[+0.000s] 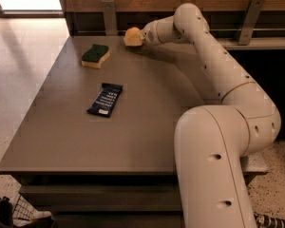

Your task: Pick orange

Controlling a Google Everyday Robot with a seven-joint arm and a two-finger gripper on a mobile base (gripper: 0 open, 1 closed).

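Note:
The orange (131,36) is a small round fruit at the far edge of the table (147,122), near the back wall. My gripper (138,36) reaches across the table from the right and is closed on the orange's right side. The orange sits right at the gripper's tip, at or just above the table top. The arm (213,61) stretches from the lower right to the far middle.
A yellow-and-green sponge (95,55) lies at the far left of the table. A dark blue snack bar (105,99) lies left of the middle. A wooden wall with metal brackets (109,16) stands just behind the orange. The robot's body (213,170) fills the lower right.

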